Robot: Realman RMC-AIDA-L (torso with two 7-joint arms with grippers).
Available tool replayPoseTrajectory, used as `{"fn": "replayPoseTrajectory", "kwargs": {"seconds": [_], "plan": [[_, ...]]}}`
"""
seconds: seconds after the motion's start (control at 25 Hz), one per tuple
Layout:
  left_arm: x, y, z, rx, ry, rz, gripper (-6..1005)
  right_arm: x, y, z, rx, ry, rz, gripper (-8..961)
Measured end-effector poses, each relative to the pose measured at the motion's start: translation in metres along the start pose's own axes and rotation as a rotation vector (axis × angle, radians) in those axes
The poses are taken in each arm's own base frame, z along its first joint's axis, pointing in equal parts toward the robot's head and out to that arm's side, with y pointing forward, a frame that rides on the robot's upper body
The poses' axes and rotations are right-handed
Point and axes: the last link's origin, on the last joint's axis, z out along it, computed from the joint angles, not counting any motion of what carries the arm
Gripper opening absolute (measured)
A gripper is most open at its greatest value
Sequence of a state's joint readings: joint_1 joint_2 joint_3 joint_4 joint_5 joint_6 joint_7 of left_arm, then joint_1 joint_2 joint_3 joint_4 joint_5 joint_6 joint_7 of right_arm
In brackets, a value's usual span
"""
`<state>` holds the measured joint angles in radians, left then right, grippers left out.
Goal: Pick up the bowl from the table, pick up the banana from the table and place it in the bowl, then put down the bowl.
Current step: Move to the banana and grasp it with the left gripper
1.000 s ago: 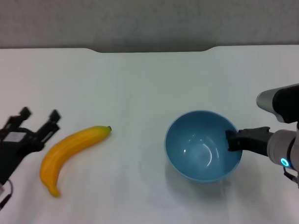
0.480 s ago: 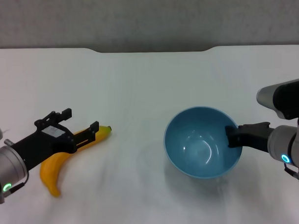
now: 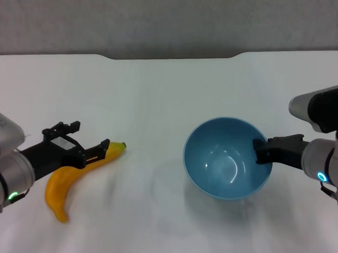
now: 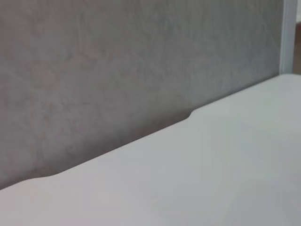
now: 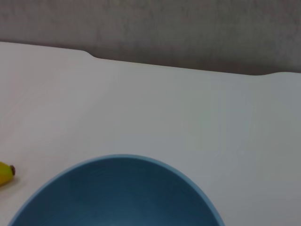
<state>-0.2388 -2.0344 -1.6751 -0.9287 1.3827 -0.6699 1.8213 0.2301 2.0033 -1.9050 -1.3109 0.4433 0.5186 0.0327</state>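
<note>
Round, deep, glossy light-blue plastic bowl (image 3: pixel 227 158) right of centre on the large, plain, matte white tabletop (image 3: pixel 157 99), smooth inside wall catching small highlights, a soft shadow beneath suggesting a slight lift off the surface, though not certain. Black right gripper (image 3: pixel 260 152) clamped on the bowl's right rim, one finger inside the wall; grey cylindrical wrist with a lit blue ring behind it. From the right wrist view, only the bowl's curved far rim (image 5: pixel 117 188) and the dark tip of the banana (image 5: pixel 5 173) at the edge. Smooth, curved yellow-orange toy banana (image 3: pixel 62 183) lying flat on the table at the left, small dark tip pointing toward the bowl, well apart from it. Black left gripper (image 3: pixel 92 143) well above the banana's tip half, fingers spread apart, one prong above the fruit near its tip, the other farther back; not clenched on anything. Shallow notch cut in the table's far edge (image 3: pixel 169 57), mottled grey wall (image 4: pixel 117 61) behind.
</note>
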Motion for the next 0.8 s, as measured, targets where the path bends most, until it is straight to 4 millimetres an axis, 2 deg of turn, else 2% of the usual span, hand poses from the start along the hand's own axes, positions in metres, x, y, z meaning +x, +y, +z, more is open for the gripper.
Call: {"fn": "replayPoseTrajectory", "kwargs": {"seconds": [0.4, 0.8], "plan": [[-0.022, -0.012, 0.028, 0.057, -0.131, 0.023, 863, -0.001, 0.0, -0.001, 0.0, -0.008, -0.008, 36], [-0.033, -0.011, 0.025, 0.052, -0.169, 0.042, 853, 0.0, 0.0, -0.002, 0.0, -0.012, -0.005, 36]]}}
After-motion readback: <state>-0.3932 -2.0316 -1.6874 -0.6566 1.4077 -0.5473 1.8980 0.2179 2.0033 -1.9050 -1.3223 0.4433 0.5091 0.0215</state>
